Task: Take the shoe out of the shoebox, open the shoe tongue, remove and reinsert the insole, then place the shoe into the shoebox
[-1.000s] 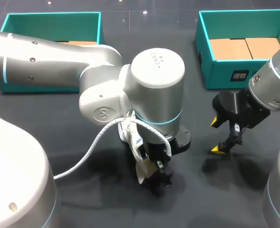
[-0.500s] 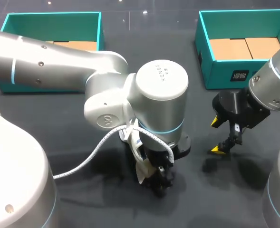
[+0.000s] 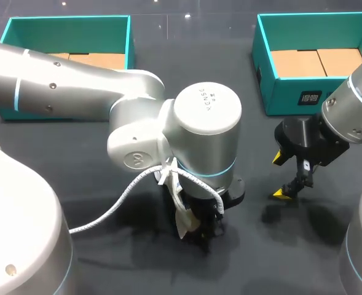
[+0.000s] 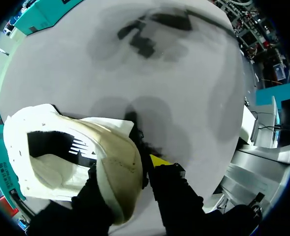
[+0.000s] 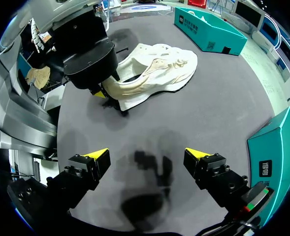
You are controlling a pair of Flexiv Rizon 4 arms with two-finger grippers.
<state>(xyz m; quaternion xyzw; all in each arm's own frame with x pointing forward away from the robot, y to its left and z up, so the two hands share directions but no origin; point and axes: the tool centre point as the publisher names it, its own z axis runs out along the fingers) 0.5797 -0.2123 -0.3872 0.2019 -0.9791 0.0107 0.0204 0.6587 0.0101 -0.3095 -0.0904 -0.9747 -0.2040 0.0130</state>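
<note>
While the left gripper point(image 4: 130, 167) closes on the cream sneaker point(image 4: 71, 147) at its rim, the shoe lies on the dark table point(image 3: 76, 160) at lower centre of the head view. The right gripper point(image 5: 147, 157) hangs spread and empty below the teal shoebox point(image 3: 279, 92) at upper right.

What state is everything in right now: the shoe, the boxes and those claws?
shoe: out of its box, on the table, between left claw's fingers, not yet pinched.
left claw: closing on shoe.
right claw: open, empty.
right shoebox: open, no shoe inside.
left shoebox: open, partly hidden.
</note>
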